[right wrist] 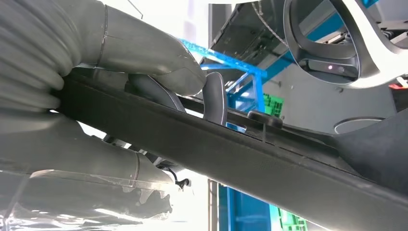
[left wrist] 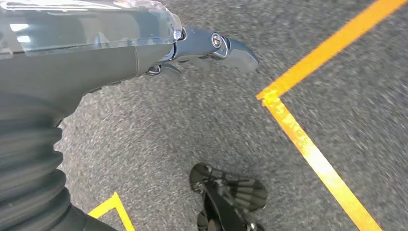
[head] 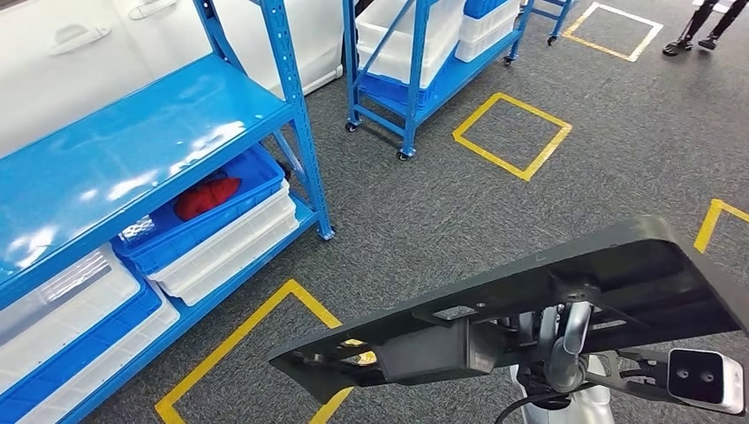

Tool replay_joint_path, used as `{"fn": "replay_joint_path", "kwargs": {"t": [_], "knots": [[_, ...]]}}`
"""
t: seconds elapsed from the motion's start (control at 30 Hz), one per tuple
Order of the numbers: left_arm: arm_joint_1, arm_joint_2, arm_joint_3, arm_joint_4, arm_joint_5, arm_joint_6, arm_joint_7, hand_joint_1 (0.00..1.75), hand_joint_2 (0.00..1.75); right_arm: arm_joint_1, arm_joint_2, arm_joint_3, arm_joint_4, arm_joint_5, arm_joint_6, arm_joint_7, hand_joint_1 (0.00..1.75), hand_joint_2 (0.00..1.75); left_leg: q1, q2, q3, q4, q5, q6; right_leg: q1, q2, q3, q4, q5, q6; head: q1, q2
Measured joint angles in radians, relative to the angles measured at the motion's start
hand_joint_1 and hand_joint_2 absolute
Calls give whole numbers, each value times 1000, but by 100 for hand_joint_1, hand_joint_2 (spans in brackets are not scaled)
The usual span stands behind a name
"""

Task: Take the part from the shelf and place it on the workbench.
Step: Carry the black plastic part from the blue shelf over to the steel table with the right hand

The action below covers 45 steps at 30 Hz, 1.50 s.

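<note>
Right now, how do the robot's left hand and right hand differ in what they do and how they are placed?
The right hand grips the long dark part, with its fingers curled over the part's edge; the left hand holds nothing. The right hand is raised, carrying the part in front of the body; the left hand hangs low over the grey carpet, near a yellow floor line. Both have grey ribbed wrist covers.

I see the part (head: 530, 291) held crosswise low before me in my right hand (right wrist: 144, 72), over the floor (head: 618, 132). The shelf (head: 132, 141) stands to my left, bins (head: 221, 221) on its lower tier. A second shelf (head: 424, 71) stands farther ahead. My left hand (left wrist: 207, 45) hangs over floor markings (left wrist: 308, 144).
</note>
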<state>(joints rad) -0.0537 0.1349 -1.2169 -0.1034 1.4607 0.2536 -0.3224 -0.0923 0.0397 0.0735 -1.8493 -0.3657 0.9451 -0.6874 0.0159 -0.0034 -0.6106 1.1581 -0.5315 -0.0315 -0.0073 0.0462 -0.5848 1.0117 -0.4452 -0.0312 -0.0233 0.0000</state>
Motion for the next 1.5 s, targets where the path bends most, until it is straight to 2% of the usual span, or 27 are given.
{"fn": "replay_joint_path", "kwargs": {"t": [0.07, 0.13, 0.2, 0.27, 0.33, 0.37, 0.4, 0.43, 0.47, 0.53, 0.6, 0.7, 0.77, 0.87, 0.9, 0.93, 0.97, 1.07, 1.13, 1.2, 1.27, 1.3, 1.33, 1.4, 1.43, 1.47, 1.5], "knots": [[-2, 7, -1, 0, 0, -9, -1, 0, 175, -5, 0, -9, 6, -5, -10, 0, 175, 175, 3, -38, 41, -103, 53, 6, 3, 28, -3, 8, -3, 8, 0, 0], [-4, 16, -4, 0, 0, -17, -1, 0, 175, -1, 1, -33, 5, 1, 12, 0, 175, 175, 2, -57, 57, -141, 58, 13, 2, 44, -11, 12, -1, 20, 0, 0], [-6, 23, -11, 0, 0, -21, 3, 0, 175, 17, 9, -66, -5, 12, 52, 0, 175, 175, 2, -42, 58, -148, 63, 25, 1, 48, -14, 12, 0, 32, 0, 0], [-7, 29, -20, 0, 0, -23, 7, 0, 175, 35, 23, -99, -20, 23, 82, 0, 175, 175, 5, -23, 62, -156, 68, 40, 3, 13, -33, 53, -28, 41, 0, 0], [-7, 35, -27, 0, 0, -23, 9, 0, 175, 38, 33, -117, -27, 33, 71, 0, 175, 175, 3, 0, 63, -159, 69, 49, 1, -27, -90, 169, -89, 47, 0, 0], [-8, 38, -31, 0, 0, -24, 9, 0, 175, 36, 34, -120, -28, 36, 47, 0, 175, 175, 1, 11, 63, -159, 68, 50, -2, -32, -123, 236, -116, 50, 0, 0], [-10, 41, -35, 0, 0, -25, 10, 0, 175, 33, 33, -119, -28, 37, 16, 0, 175, 175, 0, 22, 63, -159, 67, 50, -5, -36, -147, 282, -128, 52, 0, 0], [-13, 44, -39, 0, 0, -26, 10, 0, 175, 29, 30, -115, -28, 36, -17, 0, 175, 175, 0, 32, 63, -158, 67, 50, -7, -39, -153, 294, -121, 54, 0, 0], [-18, 47, -43, 0, 0, -28, 13, 0, 175, 24, 25, -109, -30, 33, -46, 0, 175, 175, 0, 41, 64, -158, 66, 48, -9, -43, -136, 263, -98, 55, 0, 0], [-24, 51, -50, 0, 0, -32, 20, 0, 175, 14, 16, -91, -40, 32, -86, 0, 175, 175, -1, 55, 67, -156, 62, 42, -11, -71, -63, 127, -38, 52, 0, 0], [-27, 55, -54, 0, 0, -41, 26, 0, 175, 0, 14, -60, -55, 46, -135, 0, 175, 175, -6, 67, 69, -152, 57, 31, -5, -91, -15, 31, -11, 42, 0, 0], [-35, 60, -65, 0, 0, -71, 29, 0, 175, -25, 11, 34, -93, 68, -284, 0, 175, 175, -7, 85, 70, -153, 54, 11, 1, -74, -14, 14, -7, 22, 0, 0], [-44, 61, -76, 0, -1, -87, 28, 0, 175, -61, -4, 118, -121, 63, -401, 0, 175, 175, -3, 67, 59, -124, 30, 1, -3, -60, -13, 6, 0, 8, 0, 0], [-48, 61, -92, 0, -1, -96, 26, 0, 175, -101, -30, 203, -148, 53, -447, 0, 175, 175, 1, 20, -22, 56, -61, -6, -2, -38, -11, 2, 3, -3, 0, 0], [-47, 60, -98, 0, -1, -96, 27, 0, 175, -102, -34, 216, -155, 56, -427, 0, 175, 175, 1, 15, -50, 112, -79, -7, 0, -29, -11, 3, 3, -4, 0, 0], [-47, 58, -103, 0, -1, -96, 27, 0, 175, -99, -36, 225, -162, 61, -400, 0, 175, 175, 1, 12, -63, 136, -76, -7, 1, -20, -11, 4, 2, -4, 0, 0], [-46, 56, -107, 0, -1, -96, 27, 0, 175, -97, -37, 230, -167, 67, -372, 0, 175, 175, 1, 11, -59, 120, -54, -6, 1, -10, -10, 6, 2, -4, 0, 0], [-46, 50, -115, 0, -1, -96, 28, 0, 175, -97, -38, 235, -182, 76, -318, 0, 175, 175, 4, -22, 22, -71, 46, 2, 3, 21, -11, 14, -1, 3, 0, 0], [-46, 45, -121, 0, 0, -94, 37, 0, 175, -100, -41, 235, -186, 76, -304, 0, 175, 175, 4, -43, 49, -135, 61, 9, 3, 39, -18, 17, 0, 14, 0, 0], [-49, 39, -127, 0, 0, -87, 52, 0, 175, -104, -49, 234, -186, 75, -306, 0, 175, 175, 2, -33, 50, -140, 63, 21, 1, 53, -23, 15, 5, 28, 0, 0], [-55, 31, -133, -1, -1, -80, 67, 0, 175, -112, -62, 235, -186, 69, -328, 0, 175, 175, 4, -17, 53, -150, 71, 36, 2, 32, -34, 37, -10, 39, 0, 0], [-57, 28, -137, -1, -1, -77, 74, 0, 175, -118, -70, 235, -186, 64, -343, 0, 175, 175, 5, -8, 54, -154, 74, 43, 3, 11, -51, 73, -32, 43, 0, 0], [-57, 25, -142, -1, -1, -75, 79, 0, 175, -123, -79, 236, -185, 59, -356, 0, 175, 175, 3, 0, 55, -155, 75, 47, 3, -12, -77, 129, -63, 46, 0, 0], [-56, 20, -150, -1, -1, -72, 86, 0, 175, -129, -98, 239, -183, 46, -379, 0, 175, 175, -1, 18, 52, -155, 75, 51, 0, -33, -139, 256, -118, 51, 0, 0], [-56, 17, -152, -1, -1, -71, 88, 0, 175, -129, -108, 242, -181, 38, -388, 0, 175, 175, -3, 27, 52, -154, 74, 52, -1, -37, -156, 291, -124, 53, 0, 0], [-57, 14, -153, -1, -1, -68, 89, 0, 175, -130, -118, 247, -179, 30, -396, 0, 175, 175, -3, 36, 52, -154, 74, 51, -2, -40, -153, 287, -112, 54, 0, 0], [-58, 11, -154, -1, -1, -66, 89, 0, 175, -131, -128, 253, -176, 21, -401, 0, 175, 175, -4, 44, 53, -153, 73, 51, -2, -44, -129, 244, -83, 53, 0, 0]]}}
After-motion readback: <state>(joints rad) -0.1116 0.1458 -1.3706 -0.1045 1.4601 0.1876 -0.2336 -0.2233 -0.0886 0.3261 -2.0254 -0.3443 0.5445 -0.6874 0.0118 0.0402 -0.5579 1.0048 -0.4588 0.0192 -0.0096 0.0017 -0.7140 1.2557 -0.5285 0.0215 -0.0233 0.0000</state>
